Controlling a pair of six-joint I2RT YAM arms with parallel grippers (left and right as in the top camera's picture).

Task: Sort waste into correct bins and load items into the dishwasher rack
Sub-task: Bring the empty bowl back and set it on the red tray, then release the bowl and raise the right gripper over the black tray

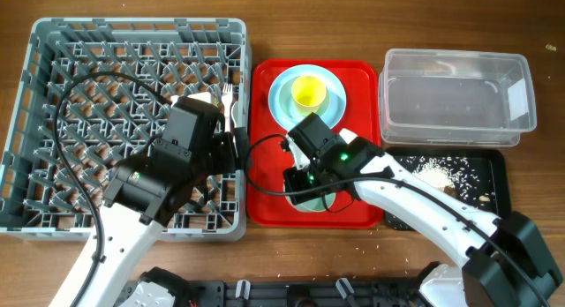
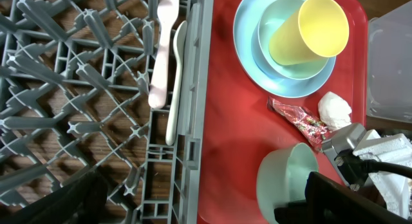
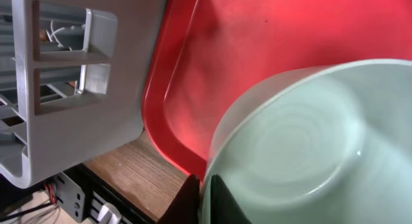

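Observation:
My right gripper [image 1: 300,180] is shut on the rim of a mint-green bowl [image 1: 311,199] at the front of the red tray; the right wrist view shows both fingers [image 3: 206,199] pinching that rim [image 3: 309,153]. The bowl also shows in the left wrist view [image 2: 286,182]. My left gripper [image 2: 206,208] is open and empty over the right edge of the grey rack [image 1: 53,42]. A white fork [image 2: 164,50] and knife [image 2: 177,82] lie in the rack. A blue plate [image 2: 248,37] holds another mint bowl [image 2: 270,24] and the yellow cup [image 2: 309,31]. A red wrapper [image 2: 299,119] and white tissue [image 2: 335,109] lie on the tray.
The red tray [image 1: 265,201] sits between the rack and the bins. The clear tub [image 1: 459,95] stands at the back right. The black tray [image 1: 500,179] in front of it holds beige crumbs [image 1: 434,172]. The two arms are close together on either side of the tray's left edge.

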